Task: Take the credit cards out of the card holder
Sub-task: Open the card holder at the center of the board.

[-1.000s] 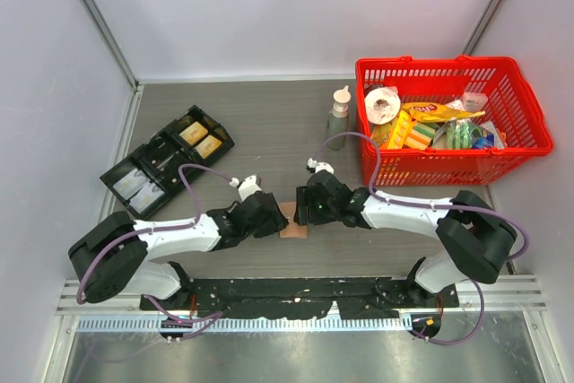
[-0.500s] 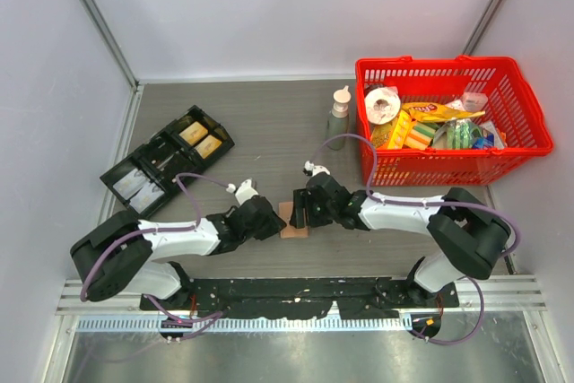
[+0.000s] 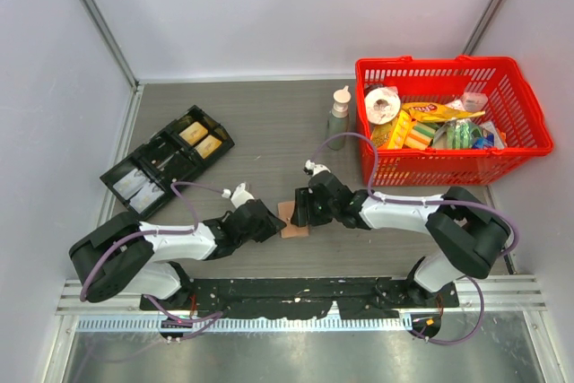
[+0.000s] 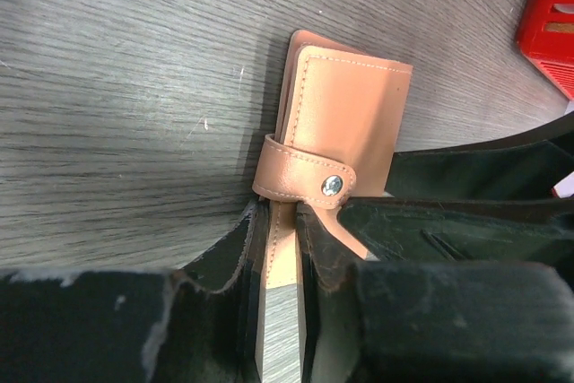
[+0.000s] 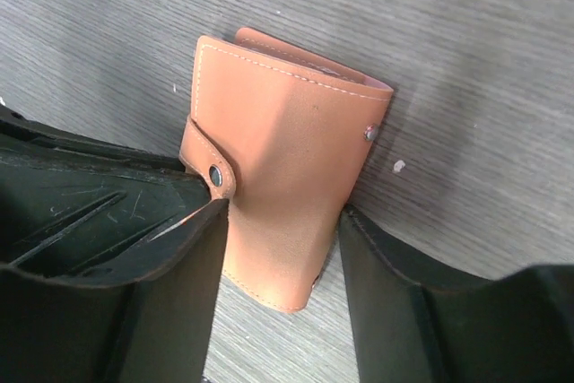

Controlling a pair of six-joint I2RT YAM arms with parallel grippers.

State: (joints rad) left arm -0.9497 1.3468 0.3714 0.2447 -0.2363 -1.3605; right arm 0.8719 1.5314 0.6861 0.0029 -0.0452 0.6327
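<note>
Left fingers (image 4: 215,302) narrowed, pinching card holder (image 4: 345,114); right fingers (image 5: 421,311) straddle it.

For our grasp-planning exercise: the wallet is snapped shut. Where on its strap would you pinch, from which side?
Likely the strap's rounded free end beside the snap, from over the wallet's front face: that tip lies on top; the rest wraps round the edge.

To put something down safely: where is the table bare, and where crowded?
Bare: the table between the black tray and the bottle. Crowded: near centre, where the left gripper and right gripper meet at the card holder.
</note>
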